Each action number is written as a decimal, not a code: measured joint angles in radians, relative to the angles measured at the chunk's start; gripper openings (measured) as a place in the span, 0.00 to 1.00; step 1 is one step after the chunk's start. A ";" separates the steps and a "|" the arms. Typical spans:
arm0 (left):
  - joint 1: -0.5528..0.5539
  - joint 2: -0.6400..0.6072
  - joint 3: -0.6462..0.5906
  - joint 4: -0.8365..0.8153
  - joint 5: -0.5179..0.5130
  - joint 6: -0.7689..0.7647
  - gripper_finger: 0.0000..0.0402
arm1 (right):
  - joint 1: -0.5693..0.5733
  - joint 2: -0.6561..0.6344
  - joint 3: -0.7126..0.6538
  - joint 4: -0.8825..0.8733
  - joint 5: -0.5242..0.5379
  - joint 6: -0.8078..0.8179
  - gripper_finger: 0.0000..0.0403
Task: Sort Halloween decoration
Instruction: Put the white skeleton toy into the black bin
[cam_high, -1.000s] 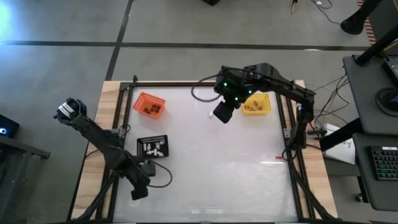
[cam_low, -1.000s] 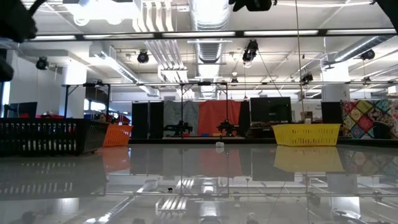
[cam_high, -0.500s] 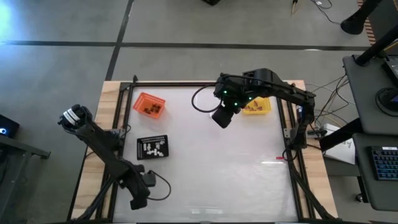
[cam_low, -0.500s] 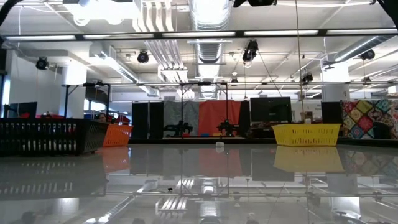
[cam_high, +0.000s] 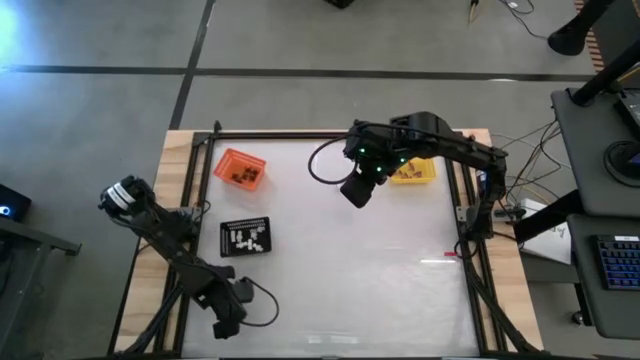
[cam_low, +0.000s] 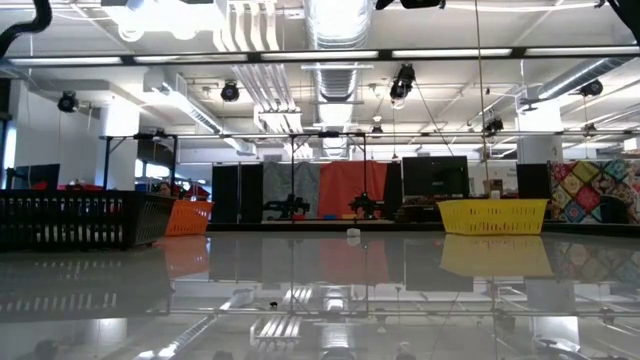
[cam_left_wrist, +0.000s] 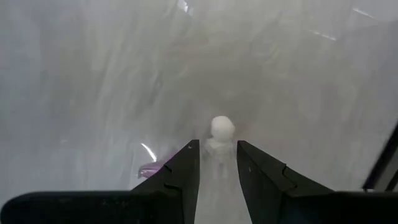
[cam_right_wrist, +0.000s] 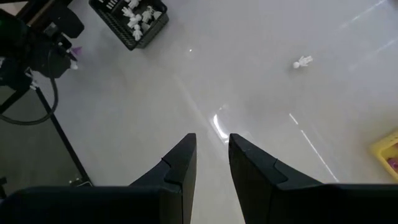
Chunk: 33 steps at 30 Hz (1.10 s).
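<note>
Since the earlier frame, the left arm is swinging back toward the near-left corner of the bench (cam_high: 330, 300), while the right arm is staying almost still over the far half. Nearest, the left end effector (cam_high: 226, 322) is hanging over the front-left edge, its fingers (cam_left_wrist: 186, 168) standing a little apart with a small white figure (cam_left_wrist: 220, 132) showing in the gap just ahead of them; whether they are gripping it I cannot tell. A purple trinket (cam_left_wrist: 149, 169) is lying just beside one finger. Farther in, the black tray (cam_high: 245, 237) is holding white trinkets (cam_right_wrist: 138, 15). Beyond it, the right end effector (cam_high: 356, 190) is hovering above the bench, its fingers (cam_right_wrist: 180, 163) slightly parted and holding nothing. One white trinket (cam_right_wrist: 302, 61) is lying alone on the bare surface near it. Farthest back, the orange tray (cam_high: 240, 168) is carrying brown pieces and the yellow tray (cam_high: 425, 172) is sitting partly under the right arm.
</note>
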 joint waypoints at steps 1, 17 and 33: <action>0.000 0.009 0.000 0.000 0.000 0.002 0.22 | 0.001 0.000 0.000 0.000 0.000 0.000 0.21; -0.001 0.064 0.003 -0.004 -0.023 0.068 0.10 | 0.020 0.000 0.000 0.001 0.014 -0.001 0.21; 0.030 -0.169 -0.002 -0.018 -0.067 0.153 0.00 | 0.020 0.000 0.000 0.001 0.014 -0.002 0.21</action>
